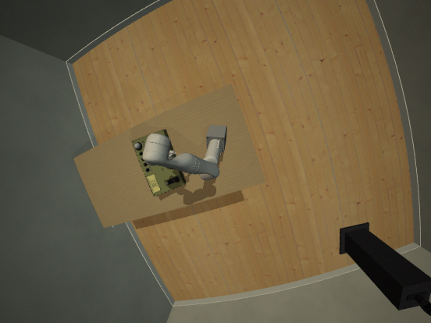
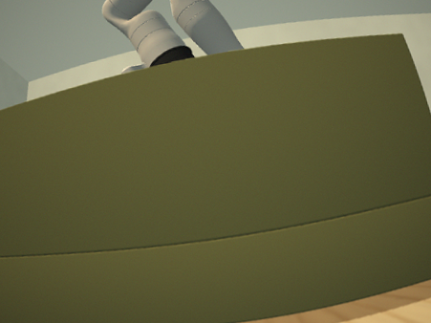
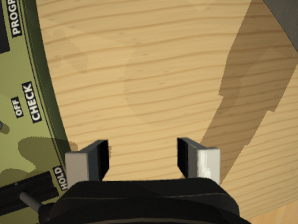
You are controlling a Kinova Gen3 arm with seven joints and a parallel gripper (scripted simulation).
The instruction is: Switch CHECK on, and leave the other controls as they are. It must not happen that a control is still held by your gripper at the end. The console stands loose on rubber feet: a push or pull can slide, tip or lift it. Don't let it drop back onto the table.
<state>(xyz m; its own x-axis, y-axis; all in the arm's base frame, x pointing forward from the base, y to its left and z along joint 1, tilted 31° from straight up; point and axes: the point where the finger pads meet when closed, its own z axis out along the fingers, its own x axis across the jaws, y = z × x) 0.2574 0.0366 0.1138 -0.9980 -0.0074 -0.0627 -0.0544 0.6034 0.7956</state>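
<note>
So the gripper (image 3: 143,157) was spread wide with nothing in it, hovering over bare table (image 3: 166,43) just right of the console (image 3: 20,143) edge. The CHECK label (image 3: 31,102) sat at the far left of the wrist view, left of the fingers. From the top, the arm (image 1: 183,161) crossed over the console, whose olive side filled the exterior view.

Olive camouflage console (image 3: 20,156), pale wood-grain table (image 3: 153,63)

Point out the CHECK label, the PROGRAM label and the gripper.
CHECK label (image 3: 31,102), wrist view: middle of the white lettering.
PROGRAM label (image 3: 13,7), wrist view: middle of the white lettering.
gripper (image 3: 143,155), wrist view: midway between its open fingertips.
</note>
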